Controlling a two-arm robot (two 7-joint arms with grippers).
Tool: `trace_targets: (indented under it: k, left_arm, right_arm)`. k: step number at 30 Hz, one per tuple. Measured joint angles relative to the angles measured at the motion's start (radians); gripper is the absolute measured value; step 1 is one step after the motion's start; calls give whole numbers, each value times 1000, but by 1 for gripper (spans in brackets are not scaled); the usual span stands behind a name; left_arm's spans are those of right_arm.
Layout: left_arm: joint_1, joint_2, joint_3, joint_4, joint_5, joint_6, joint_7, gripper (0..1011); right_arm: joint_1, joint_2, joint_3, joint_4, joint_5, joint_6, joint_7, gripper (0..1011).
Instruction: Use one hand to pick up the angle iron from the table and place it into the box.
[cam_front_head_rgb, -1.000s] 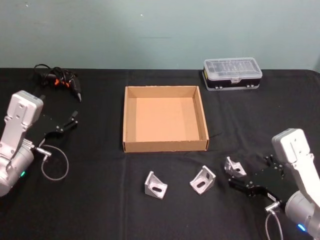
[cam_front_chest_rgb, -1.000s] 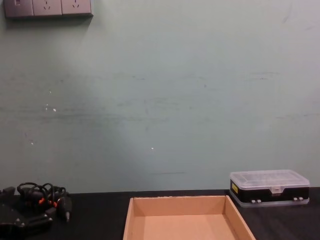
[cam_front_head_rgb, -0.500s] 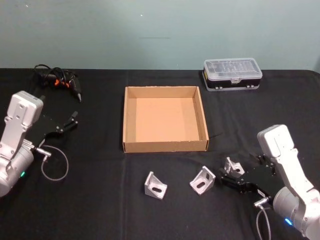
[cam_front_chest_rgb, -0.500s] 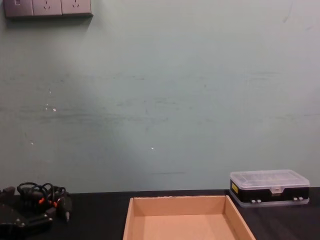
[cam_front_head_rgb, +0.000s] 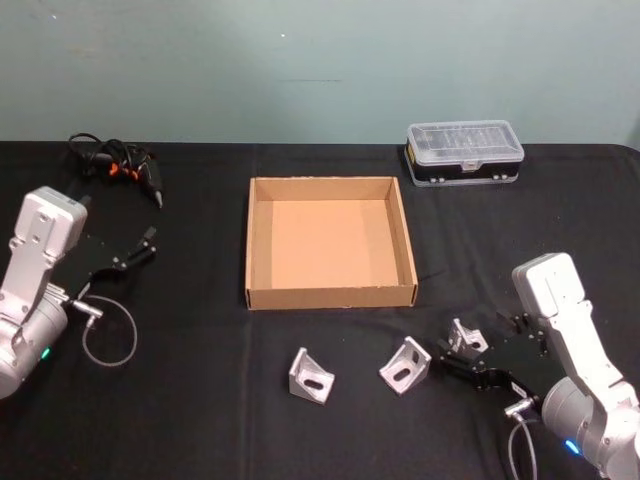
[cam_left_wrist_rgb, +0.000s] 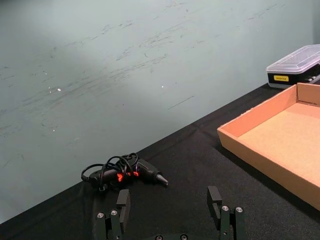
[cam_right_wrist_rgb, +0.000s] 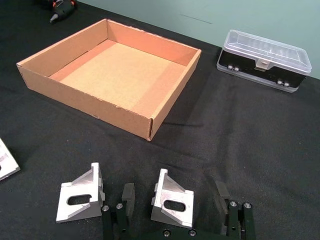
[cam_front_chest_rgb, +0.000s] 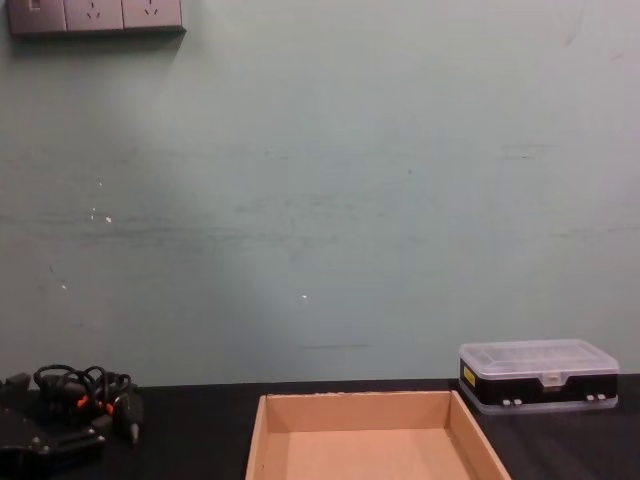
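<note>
Angle iron between spread fingers of right pincer, second bracket beside, box beyond; left pincer spread.

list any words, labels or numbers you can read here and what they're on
No text here can be read.
Yellow label on the black plastic case: dark print, too small to read.
Cardboard box: no print or markings visible on its walls or floor.

three angle irons; one cardboard box; one clear-lidded plastic case; one corded tool; two claws: left claw, right claw.
</note>
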Motion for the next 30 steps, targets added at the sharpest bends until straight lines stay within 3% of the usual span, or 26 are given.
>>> trace_targets:
  k: [4,14,19,30]
  left_arm:
    - [0,0,0,0,0,0,0,1011]
    - [0,0,0,0,0,0,0,1011]
    - [0,0,0,0,0,0,0,1011]
    - [0,0,0,0,0,0,0,1011]
  right_arm:
    - [0,1,-1,-1,-1,0,0,951]
    - [0,3,-2,-3,-2,0,1,682]
    - [0,4,-2,-3,-2,0,1,479]
    - [0,5,-2,-4,-3,0,1,153]
